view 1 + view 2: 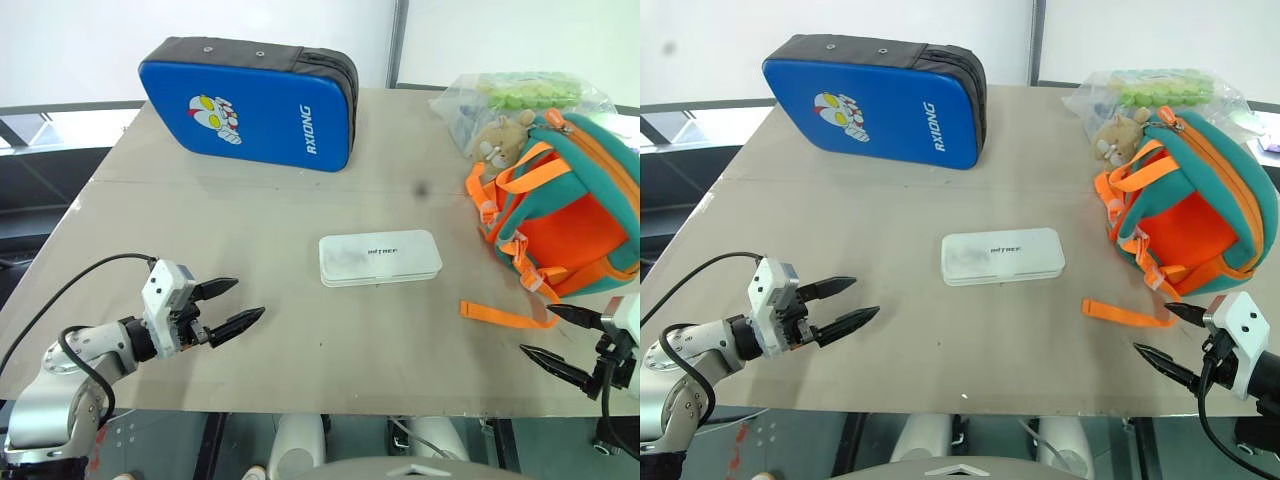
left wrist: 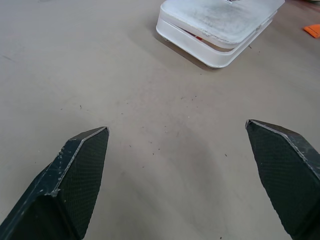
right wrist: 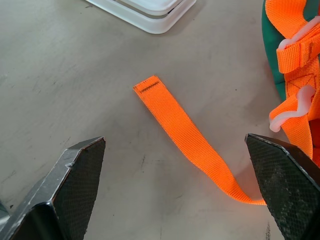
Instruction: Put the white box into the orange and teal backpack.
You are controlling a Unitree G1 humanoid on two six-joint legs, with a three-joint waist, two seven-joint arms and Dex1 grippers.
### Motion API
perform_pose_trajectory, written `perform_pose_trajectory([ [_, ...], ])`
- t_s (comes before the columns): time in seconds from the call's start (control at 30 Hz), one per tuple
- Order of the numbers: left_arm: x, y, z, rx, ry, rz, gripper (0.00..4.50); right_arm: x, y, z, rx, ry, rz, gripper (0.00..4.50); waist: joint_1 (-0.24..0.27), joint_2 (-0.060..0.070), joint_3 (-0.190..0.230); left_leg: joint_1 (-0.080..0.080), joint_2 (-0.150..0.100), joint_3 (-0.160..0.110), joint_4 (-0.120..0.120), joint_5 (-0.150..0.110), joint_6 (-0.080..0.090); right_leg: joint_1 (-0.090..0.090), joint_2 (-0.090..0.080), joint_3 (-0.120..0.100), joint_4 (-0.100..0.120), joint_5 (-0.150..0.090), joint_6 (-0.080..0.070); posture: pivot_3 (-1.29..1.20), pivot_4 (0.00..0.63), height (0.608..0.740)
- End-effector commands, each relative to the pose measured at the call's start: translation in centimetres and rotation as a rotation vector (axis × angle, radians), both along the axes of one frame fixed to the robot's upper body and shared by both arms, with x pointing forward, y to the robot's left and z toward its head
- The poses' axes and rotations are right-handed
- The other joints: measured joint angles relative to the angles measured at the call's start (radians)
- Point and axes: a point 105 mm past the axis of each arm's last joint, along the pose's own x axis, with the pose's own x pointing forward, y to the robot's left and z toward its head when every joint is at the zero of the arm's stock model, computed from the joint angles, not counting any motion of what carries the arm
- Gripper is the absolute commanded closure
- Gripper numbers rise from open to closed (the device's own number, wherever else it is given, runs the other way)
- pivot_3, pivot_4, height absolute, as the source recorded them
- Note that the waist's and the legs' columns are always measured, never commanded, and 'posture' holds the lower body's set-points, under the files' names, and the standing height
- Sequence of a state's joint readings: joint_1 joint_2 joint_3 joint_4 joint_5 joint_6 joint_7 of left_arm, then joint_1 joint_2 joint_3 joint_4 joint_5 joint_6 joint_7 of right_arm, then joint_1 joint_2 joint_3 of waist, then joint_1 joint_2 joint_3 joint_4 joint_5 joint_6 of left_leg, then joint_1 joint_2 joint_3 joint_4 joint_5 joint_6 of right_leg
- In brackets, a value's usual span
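Note:
The white box (image 1: 380, 258) lies flat at the middle of the table, lid shut, small dark lettering on top; its corner also shows ahead of the left fingers (image 2: 220, 25). The orange and teal backpack (image 1: 565, 205) lies on its side at the right, a beige plush toy (image 1: 503, 138) at its far end and a loose orange strap (image 3: 185, 132) trailing toward the table's front. My left gripper (image 1: 229, 306) hovers open near the front left, pointing toward the box. My right gripper (image 1: 563, 342) is open at the front right, just before the strap end.
A large blue padded case (image 1: 250, 103) lies at the back left of the table (image 1: 250, 220). A clear plastic bag of green items (image 1: 520, 92) sits behind the backpack at the back right. The table's front edge runs just under both grippers.

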State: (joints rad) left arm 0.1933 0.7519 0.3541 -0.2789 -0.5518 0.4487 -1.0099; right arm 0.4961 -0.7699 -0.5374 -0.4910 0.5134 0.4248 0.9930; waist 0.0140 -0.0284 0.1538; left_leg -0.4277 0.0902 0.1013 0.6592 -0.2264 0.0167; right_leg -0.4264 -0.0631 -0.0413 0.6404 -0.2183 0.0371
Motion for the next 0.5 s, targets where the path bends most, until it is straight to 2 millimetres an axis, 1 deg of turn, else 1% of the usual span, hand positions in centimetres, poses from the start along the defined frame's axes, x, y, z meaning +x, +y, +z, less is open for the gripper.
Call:
perform_pose_trajectory([
  [0.03,0.5,-0.5,1.2,-0.015,-0.037,-0.008,0.01,1.0,0.6,1.3,0.001,-0.092,-0.011,0.09,0.0,0.0,0.0,0.0,0.0,0.0,0.0,0.0,0.0,0.0,0.0,0.0,0.0,0.0,0.0,0.0,0.15,0.74],
  [0.13,1.7,-1.6,1.9,-0.053,-0.073,0.026,0.01,3.1,2.7,2.9,0.021,-0.189,-0.064,0.09,-0.001,0.001,0.0,0.0,0.0,0.0,0.0,0.0,0.0,0.0,0.001,0.0,0.0,0.0,0.0,0.0,0.15,0.74],
  [0.23,2.4,-1.8,2.1,-0.067,-0.099,0.057,0.01,4.0,4.4,3.6,0.065,-0.186,-0.039,0.09,-0.002,0.001,-0.001,0.001,-0.001,-0.001,0.001,0.0,0.0,0.0,0.001,0.001,0.001,0.001,0.0,0.0,0.15,0.74],
  [0.3,3.1,-1.9,2.2,-0.076,-0.114,0.092,0.0,5.0,5.1,3.8,0.099,-0.168,-0.055,0.59,-0.002,0.0,-0.001,0.001,-0.001,-0.001,0.001,0.0,0.0,0.0,0.001,0.001,0.001,0.001,-0.002,0.0,0.15,0.74],
  [0.33,3.5,-2.0,2.3,-0.085,-0.12,0.114,0.53,5.5,5.5,3.8,0.097,-0.166,-0.056,0.9,-0.001,0.0,-0.001,0.0,-0.001,0.0,0.001,0.0,0.0,0.0,0.001,0.001,0.001,0.001,-0.002,0.0,0.15,0.74],
  [0.37,3.9,-2.2,2.3,-0.095,-0.122,0.139,0.9,5.9,5.9,3.8,0.092,-0.168,-0.054,1.39,0.0,0.0,-0.001,0.0,-0.001,0.0,0.001,0.0,0.0,0.0,0.001,0.001,0.001,0.001,-0.002,0.0,0.15,0.74],
  [0.4,4.2,-2.6,2.3,-0.109,-0.118,0.169,1.26,6.6,6.5,3.9,0.095,-0.178,-0.059,1.71,0.001,0.0,-0.001,-0.001,-0.001,-0.001,0.001,0.0,0.0,0.0,0.001,0.0,0.001,0.001,-0.002,0.0,0.15,0.74],
  [0.5,4.6,-4.0,2.1,-0.139,-0.103,0.216,2.87,8.2,7.9,3.8,0.078,-0.193,-0.067,3.25,-0.001,0.0,-0.001,-0.001,-0.002,-0.001,0.001,0.0,0.0,0.0,0.002,0.0,0.001,0.001,-0.002,0.0,0.15,0.74],
])
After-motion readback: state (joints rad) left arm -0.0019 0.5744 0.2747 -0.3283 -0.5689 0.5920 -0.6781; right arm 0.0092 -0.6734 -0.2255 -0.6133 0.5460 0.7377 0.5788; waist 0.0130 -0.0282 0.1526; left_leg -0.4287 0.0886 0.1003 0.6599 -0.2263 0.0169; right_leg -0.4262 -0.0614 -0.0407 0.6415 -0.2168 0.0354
